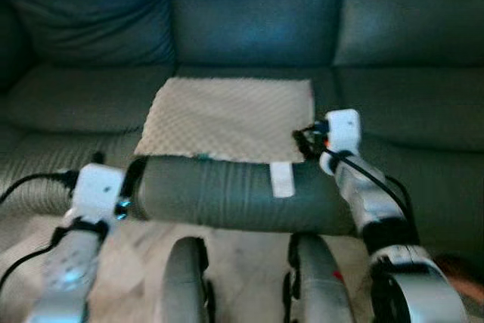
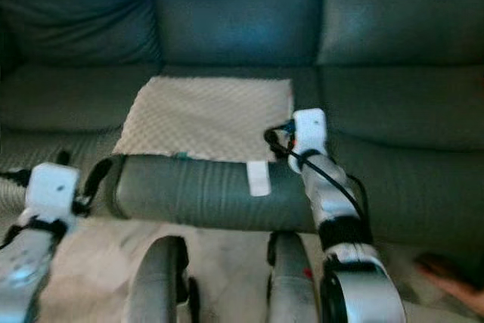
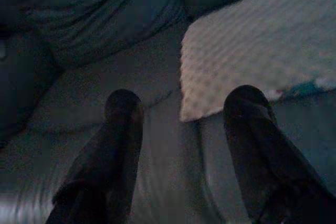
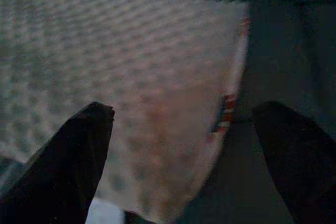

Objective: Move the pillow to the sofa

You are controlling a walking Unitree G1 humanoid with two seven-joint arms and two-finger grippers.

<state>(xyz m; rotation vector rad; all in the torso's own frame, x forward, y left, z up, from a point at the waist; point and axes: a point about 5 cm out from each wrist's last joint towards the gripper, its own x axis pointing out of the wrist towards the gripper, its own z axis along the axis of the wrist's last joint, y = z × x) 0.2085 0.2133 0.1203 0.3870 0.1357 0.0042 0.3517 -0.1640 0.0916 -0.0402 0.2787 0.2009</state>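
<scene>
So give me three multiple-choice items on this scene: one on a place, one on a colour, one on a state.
1. Where does the beige textured pillow lie?
A. on the floor
B. on the middle seat of the dark teal leather sofa
C. on the sofa's armrest

2. What colour is the small tag hanging at the pillow's front edge?
A. white
B. red
C. black

3. How do the jaws of the right gripper stand?
A. shut on the pillow
B. shut on nothing
C. open, at the pillow's corner

Answers: 1 B, the pillow rests flat on the centre cushion. 2 A, the tag shows white against the dark seat front. 3 C, the right wrist view shows a wide gap between the fingers.
</scene>
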